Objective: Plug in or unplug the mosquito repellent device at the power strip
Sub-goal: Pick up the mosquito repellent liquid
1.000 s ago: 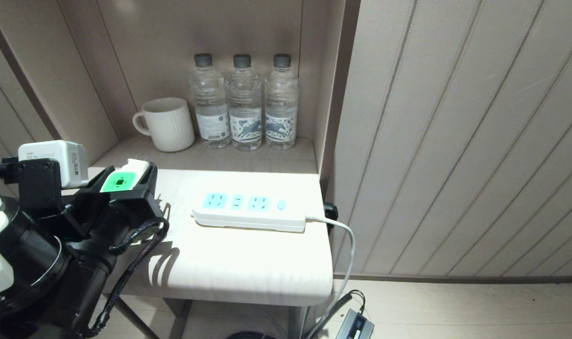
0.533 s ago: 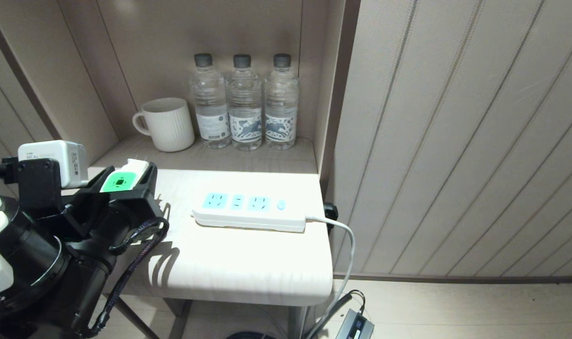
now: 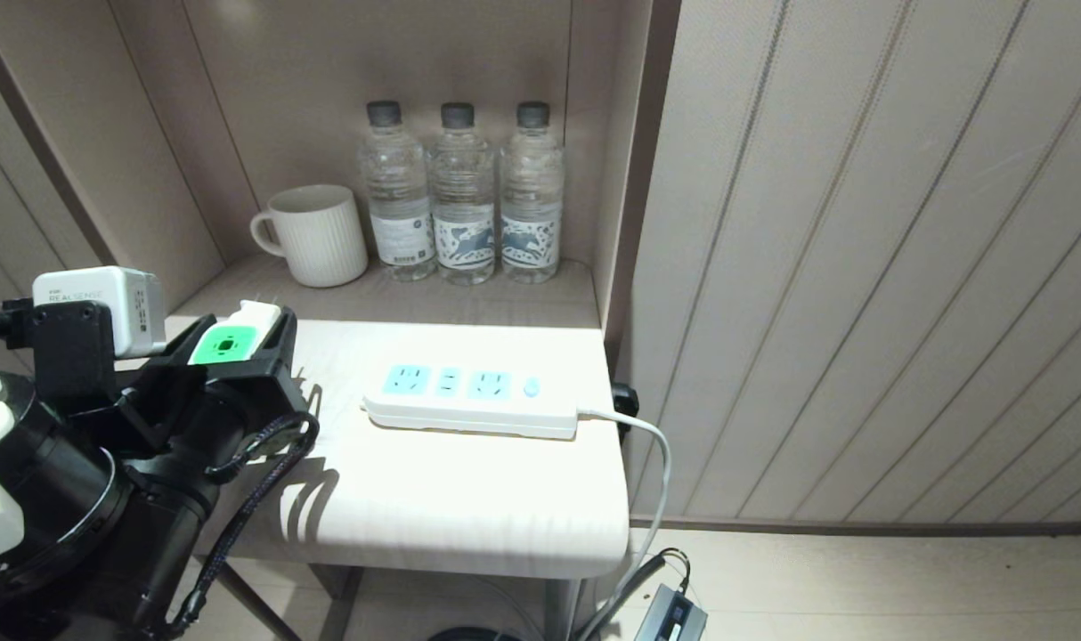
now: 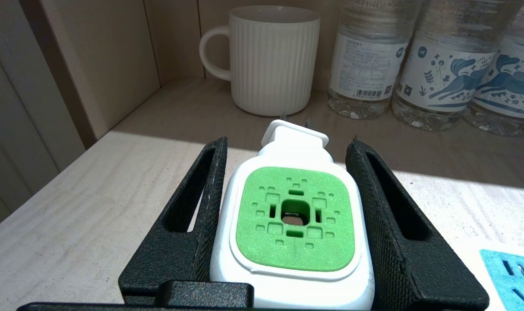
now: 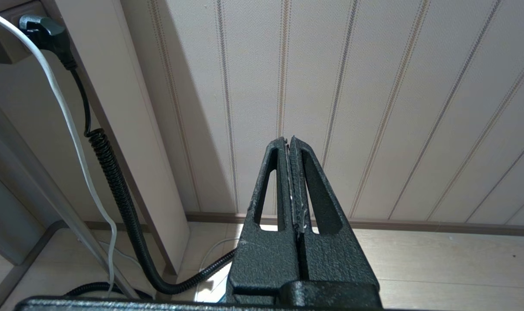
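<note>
My left gripper [image 3: 247, 319] hangs over the left edge of the small table, shut on the mosquito repellent device [image 3: 227, 343]. Its white-and-green squarish cap [image 4: 294, 216] sits between the two black fingers [image 4: 210, 190], and the plug prongs [image 4: 283, 116] point toward the mug. The bottle part is hidden below the cap. The power strip [image 3: 469, 401] lies flat at mid-table, to the right of the gripper, all its light-blue sockets empty; a corner of it [image 4: 510, 276] shows in the left wrist view. My right gripper [image 5: 289, 140] is shut on nothing, parked low facing the wall panel.
A white ribbed mug [image 3: 316, 233] and three clear water bottles [image 3: 459, 191] stand in the niche behind the table [image 3: 451, 507]. The strip's white cord [image 3: 656, 463] drops off the right edge. A black coiled cable [image 5: 111, 172] hangs beside the panelled wall.
</note>
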